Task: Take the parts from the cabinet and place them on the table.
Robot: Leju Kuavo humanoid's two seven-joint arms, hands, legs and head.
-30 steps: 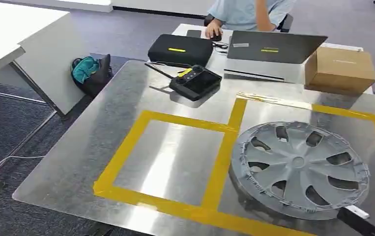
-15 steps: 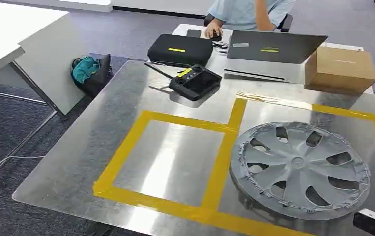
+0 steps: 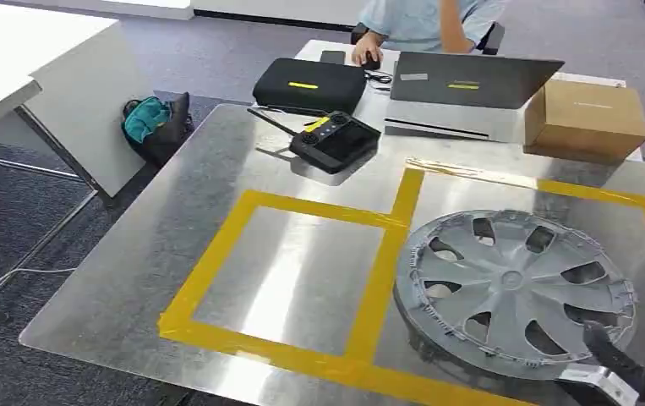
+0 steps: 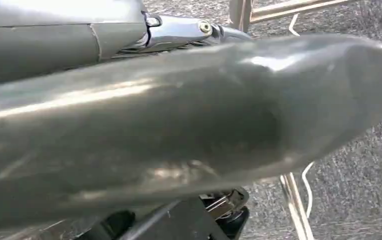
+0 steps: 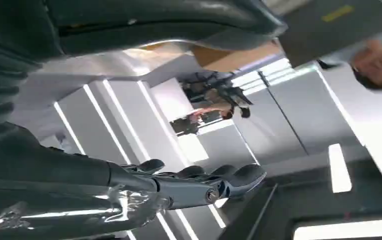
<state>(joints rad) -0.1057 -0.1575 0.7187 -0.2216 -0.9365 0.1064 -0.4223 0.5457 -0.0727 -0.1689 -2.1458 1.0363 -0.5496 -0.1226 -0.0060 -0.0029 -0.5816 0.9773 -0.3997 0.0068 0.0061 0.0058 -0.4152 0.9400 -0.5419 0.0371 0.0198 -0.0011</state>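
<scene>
The hubcap (image 3: 515,290) lies flat on the counter (image 3: 217,178), inside the right square of yellow tape (image 3: 378,279). The right hand (image 3: 619,364) sits at its near rim; from its wrist the fingers (image 5: 204,182) look stretched out and apart, holding nothing. The left hand's state I cannot tell. The placing step looks done; next, the arm should clear away without dragging the rim.

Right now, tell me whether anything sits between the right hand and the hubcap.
Nothing visible does: the right hand is at the hubcap near rim, on the metal table inside the right yellow-taped square.
</scene>
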